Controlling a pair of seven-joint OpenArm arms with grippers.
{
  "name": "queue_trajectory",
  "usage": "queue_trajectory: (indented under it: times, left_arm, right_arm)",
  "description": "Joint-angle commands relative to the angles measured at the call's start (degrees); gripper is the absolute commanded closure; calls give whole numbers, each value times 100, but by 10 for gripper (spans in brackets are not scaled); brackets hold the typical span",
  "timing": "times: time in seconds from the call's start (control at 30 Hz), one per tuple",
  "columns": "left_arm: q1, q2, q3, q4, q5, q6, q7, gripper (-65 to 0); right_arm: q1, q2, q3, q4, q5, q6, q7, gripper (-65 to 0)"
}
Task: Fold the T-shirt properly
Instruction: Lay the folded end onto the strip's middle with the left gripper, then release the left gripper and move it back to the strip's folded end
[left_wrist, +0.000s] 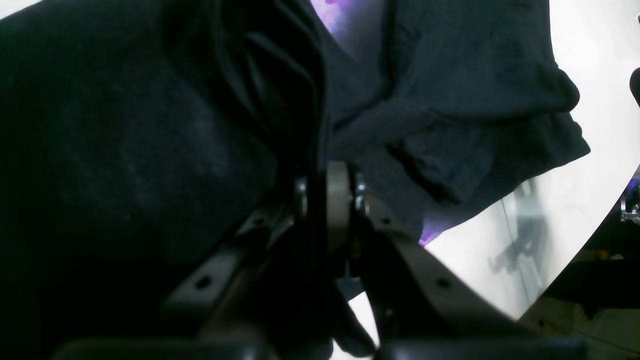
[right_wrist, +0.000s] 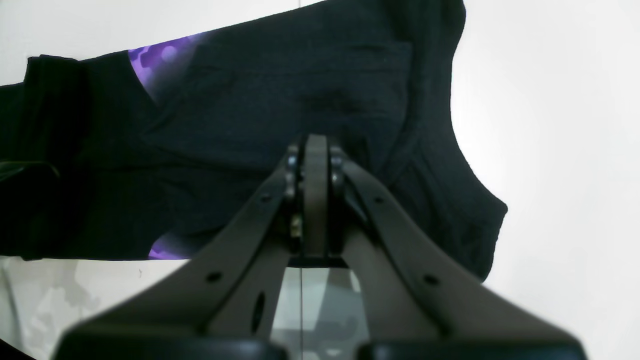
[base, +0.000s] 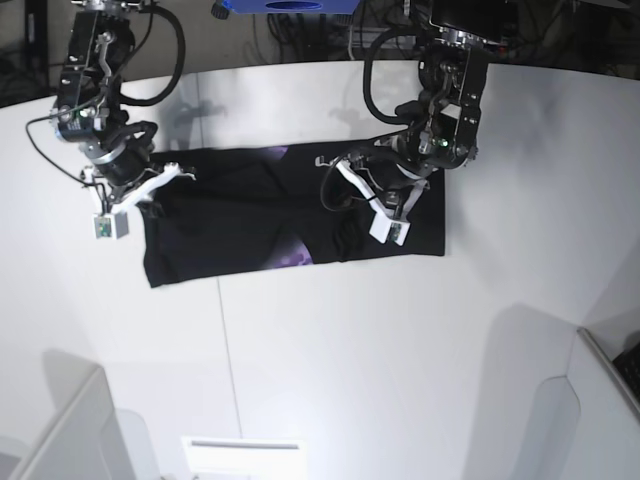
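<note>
The black T-shirt (base: 250, 215) lies as a wide folded band on the white table (base: 350, 350), with purple print showing in gaps. In the left wrist view the T-shirt (left_wrist: 450, 75) is bunched, and my left gripper (left_wrist: 325, 195) is shut on a fold of it that rises from between the pads. In the base view this gripper (base: 340, 190) is over the shirt's middle right. My right gripper (right_wrist: 315, 150) is shut over the flat T-shirt (right_wrist: 250, 100), and I see no cloth between its pads. In the base view it (base: 165, 178) is at the shirt's left end.
The table's curved far edge (base: 300, 68) runs behind both arms, with cables and a blue object (base: 265, 6) beyond it. White panels stand at the front left (base: 60, 430) and front right (base: 590, 410). A seam (base: 225, 350) runs down the table.
</note>
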Motion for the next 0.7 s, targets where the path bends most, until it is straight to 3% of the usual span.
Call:
queue_trajectory:
  times: [0.0,0.37,0.47,0.53,0.6,0.67]
  left_arm:
    - [-70,21,12,99,-89,-40,-94,0]
    - [-70,21,12,99,-116,-40,-94,-12]
    - [-70,21,12,99,-116,-40,-94,-217]
    - [-70,21,21,99,-116,-40,-94,-304]
    - [-70,21,21,99,-116,-40,-94,-359]
    - [-149,30,109,99,-116,-40,-94,-367]
  right_arm:
    - [45,52,31,78,41,-10,138,0]
    - [45,52,31,78,41,-10,138,0]
    - [45,52,31,78,41,-10,138,0]
    - [36,52,31,78,41,-10,138,0]
    - [36,52,31,78,41,-10,138,0]
    - [36,52,31,78,41,-10,138,0]
